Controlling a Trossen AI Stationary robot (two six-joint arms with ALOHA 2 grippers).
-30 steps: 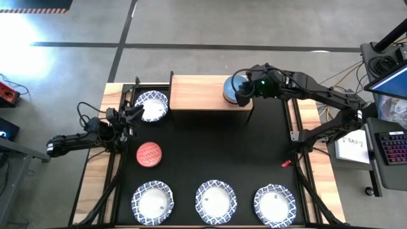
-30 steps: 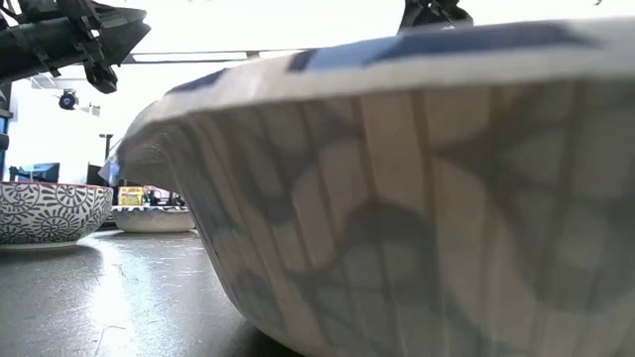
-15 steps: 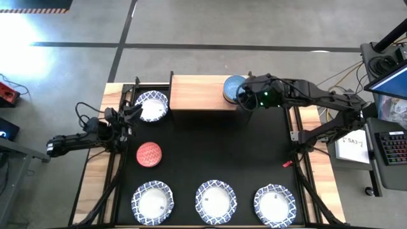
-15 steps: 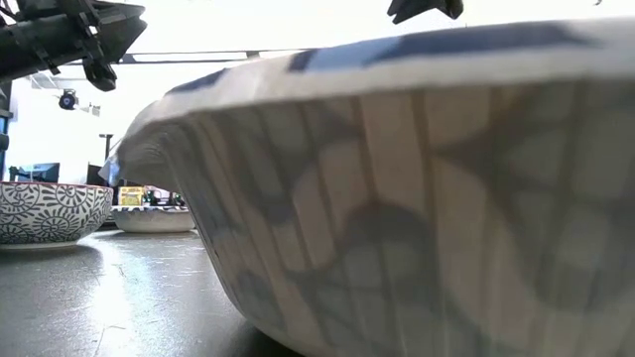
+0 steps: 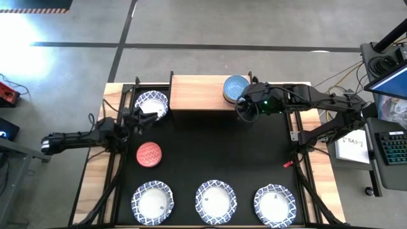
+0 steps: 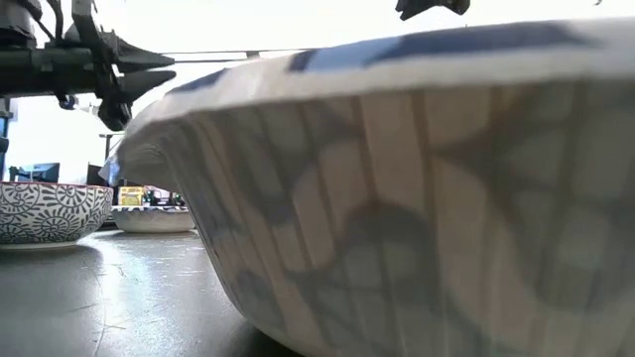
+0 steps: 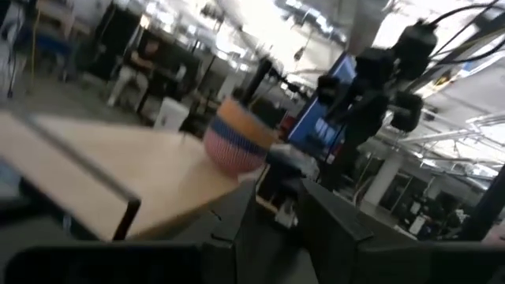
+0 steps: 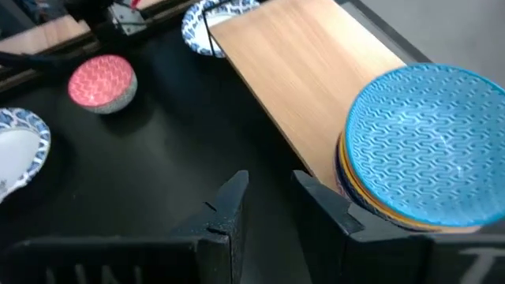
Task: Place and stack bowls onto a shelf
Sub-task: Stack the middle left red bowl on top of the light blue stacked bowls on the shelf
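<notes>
The light-wood shelf (image 5: 202, 92) stands at the table's far edge. On its right end sits a blue bowl (image 5: 236, 87), stacked on a yellow-tan one (image 8: 371, 201). My right gripper (image 5: 245, 111) is open and empty, just off the shelf's near edge beside that stack (image 8: 272, 193). My left gripper (image 5: 136, 118) is open and level above the mat, beside a blue-rimmed white bowl (image 5: 152, 105) standing left of the shelf. A red bowl (image 5: 149, 154) rests on the mat nearer to me. The left wrist view shows the shelf (image 7: 102, 181) and the stack (image 7: 237, 142).
Three blue-rimmed white bowls (image 5: 152, 202) (image 5: 216, 200) (image 5: 275, 205) stand in a row along the black mat's near edge; the middle one (image 6: 417, 178) fills the low view. The shelf's left and middle parts are bare wood. A keyboard and cables lie off the table's right side.
My right gripper has drawn back off the blue bowl toward the table's near edge; the bowl stays on the shelf's right end. My left gripper has moved a little to the right toward the far-left white bowl and has levelled out.
</notes>
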